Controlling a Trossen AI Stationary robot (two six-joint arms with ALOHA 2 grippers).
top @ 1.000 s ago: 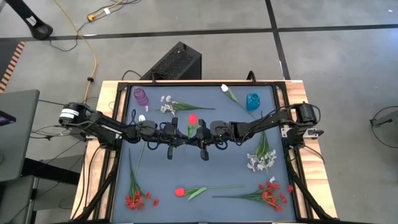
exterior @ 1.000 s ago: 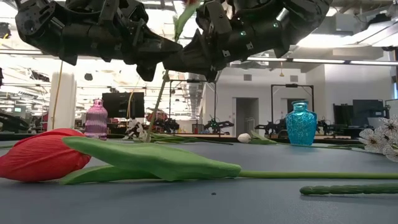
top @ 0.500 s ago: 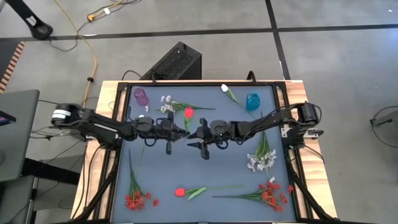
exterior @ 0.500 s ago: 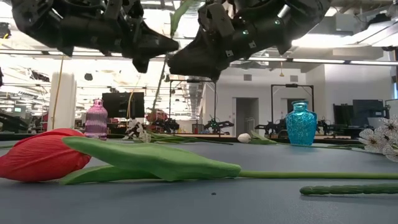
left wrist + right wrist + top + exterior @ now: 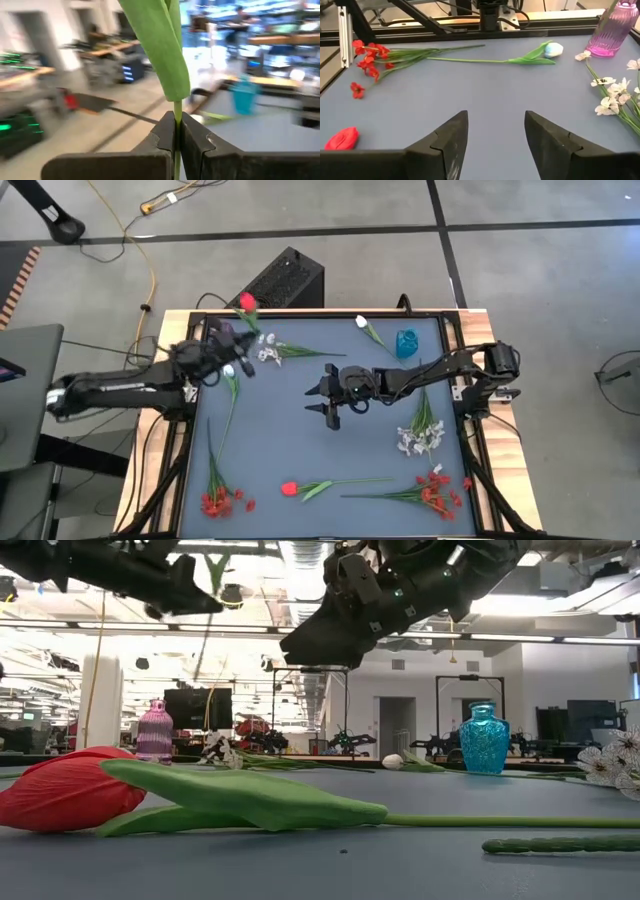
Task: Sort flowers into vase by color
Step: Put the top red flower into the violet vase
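Two vases stand at the far edge of the table (image 5: 330, 440), and we place everything from the pink vase (image 5: 226, 333), since the coming move turns on it. The blue vase (image 5: 406, 343) stands well off along the same far edge, toward the right arm.

We carry a red tulip (image 5: 247, 302) in the left gripper (image 5: 226, 357), whose fingers (image 5: 162, 135) are clamped on the green stalk, as the left wrist view shows plainly. That gripper hangs just on the near side of the pink vase, almost over it. The tulip's long axis runs from the bloom, which is above the gripper, down through the gripper, with the stalk's tail hanging toward the table. So the bloom points up and the cut end points down; in our judgement the stalk must be kept upright and its lower end brought over the vase mouth before it can go in.

The left arm is plainly the nearer one to the pink vase. The right gripper (image 5: 325, 388) waits toward the middle of the table, well apart from the pink vase, its fingers (image 5: 447, 142) spread wide with nothing between them.

Other flowers lie flat on the table: white blooms (image 5: 266, 352) just beside the pink vase, and another red tulip (image 5: 290, 489) far toward the near edge.
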